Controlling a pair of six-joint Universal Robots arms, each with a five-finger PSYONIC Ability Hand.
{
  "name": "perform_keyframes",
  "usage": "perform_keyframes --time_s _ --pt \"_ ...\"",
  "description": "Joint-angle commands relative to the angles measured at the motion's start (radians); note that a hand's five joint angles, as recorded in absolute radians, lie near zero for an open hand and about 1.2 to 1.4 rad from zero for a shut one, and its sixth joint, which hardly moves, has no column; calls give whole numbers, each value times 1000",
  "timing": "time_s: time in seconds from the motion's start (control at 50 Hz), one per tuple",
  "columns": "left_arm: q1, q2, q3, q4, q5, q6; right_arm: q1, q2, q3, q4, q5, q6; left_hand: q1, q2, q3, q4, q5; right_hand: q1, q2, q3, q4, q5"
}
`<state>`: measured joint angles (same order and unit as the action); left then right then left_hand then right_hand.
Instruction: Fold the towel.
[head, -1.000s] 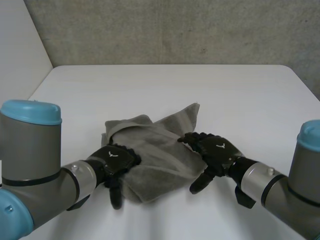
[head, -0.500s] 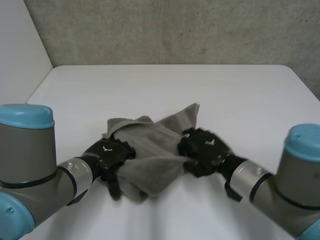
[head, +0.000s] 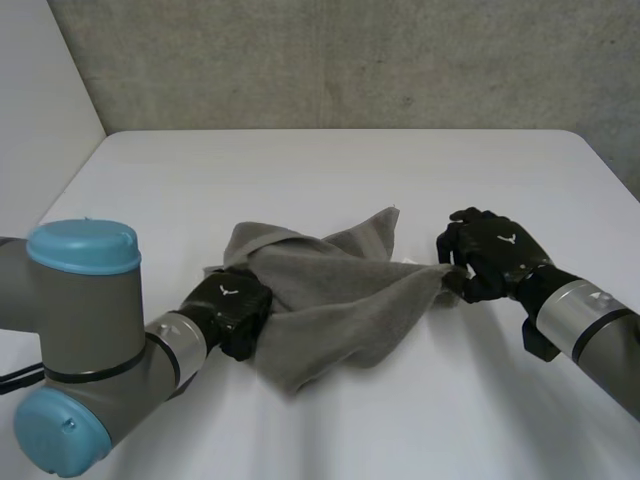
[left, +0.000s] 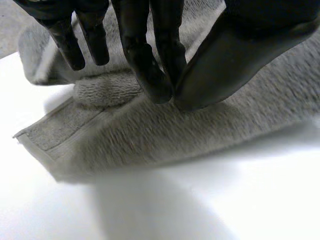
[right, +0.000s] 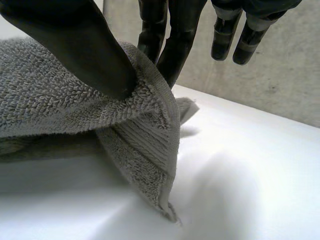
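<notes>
A crumpled grey towel (head: 330, 300) lies in the middle of the white table (head: 330, 170), partly lifted and stretched between my two hands. My left hand (head: 232, 310) is at the towel's left edge, where its thumb (left: 225, 60) and fingers (left: 150, 65) pinch the cloth (left: 150, 135). My right hand (head: 490, 255) is at the right end, pulled out to the right. Its thumb (right: 75, 45) presses a towel edge (right: 145, 115) against the fingers (right: 170, 45), and a corner hangs down to the table.
The table's far edge meets a grey concrete wall (head: 350, 60). A pale wall (head: 40, 90) stands at the left. Bare tabletop lies beyond the towel and to its right.
Both hands have closed on the towel. The right hand has moved to the right and pulled its edge out, so the towel is now stretched and lifted between the hands.
</notes>
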<state>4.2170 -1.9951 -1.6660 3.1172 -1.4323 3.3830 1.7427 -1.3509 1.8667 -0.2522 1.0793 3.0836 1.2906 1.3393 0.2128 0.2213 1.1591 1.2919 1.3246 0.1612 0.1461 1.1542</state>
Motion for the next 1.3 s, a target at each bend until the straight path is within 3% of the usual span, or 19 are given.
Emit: perform_keyframes --time_s 0.02,0.08,0.12,0.16,0.58,0.76,0.86,1.14,1.18,1.2,1.24,1.3 --pt "-11 5 -4 -8 -4 2 -38 -2 -11 39 -44 -52 106 57 -38 -47 63 104 72 13 28 68" --pt "-9 7 -9 -6 -4 2 -49 -1 -11 70 -70 -77 106 57 -38 -47 63 104 72 13 28 68" --pt "-8 7 -6 -9 -13 19 -51 -1 -11 80 -81 -85 -1103 -1152 -38 -47 -1146 104 72 13 28 68" --pt "-3 7 -6 -6 -13 19 -51 -1 -11 83 -87 -85 -1124 -1173 -38 -47 -1159 104 72 13 28 68" --pt "31 -71 45 93 -13 19 -68 1 0 83 -91 -86 -1127 -1176 -38 -47 -1159 104 72 13 28 68" --pt "41 -125 66 27 -37 19 -69 6 -4 83 -90 -88 -1103 -1152 -38 -47 -1147 104 72 13 28 68" --pt "44 -117 75 -51 -73 21 -112 -8 -23 77 -76 -86 -945 -994 -38 -47 -988 104 72 13 28 68" --pt "54 -54 61 -60 -80 19 -164 -11 -41 83 -81 -86 -913 -961 -38 -47 -956 104 72 13 28 68" --pt "54 -42 60 -59 -80 18 -161 -11 -37 83 -87 -86 -604 -652 -38 -47 -647 104 72 13 28 68" --pt "54 -42 60 -58 -80 18 -161 -11 -37 83 -87 -86 -601 -650 -38 -47 -645 104 72 13 28 68" --pt "52 -33 57 -57 -77 18 -155 -11 -35 85 -90 -86 -195 -244 -38 -47 -238 104 72 13 28 68" --pt "51 -30 57 -58 -79 18 -152 -13 -34 87 -90 -86 6 -43 -38 -47 -37 104 72 13 28 68"
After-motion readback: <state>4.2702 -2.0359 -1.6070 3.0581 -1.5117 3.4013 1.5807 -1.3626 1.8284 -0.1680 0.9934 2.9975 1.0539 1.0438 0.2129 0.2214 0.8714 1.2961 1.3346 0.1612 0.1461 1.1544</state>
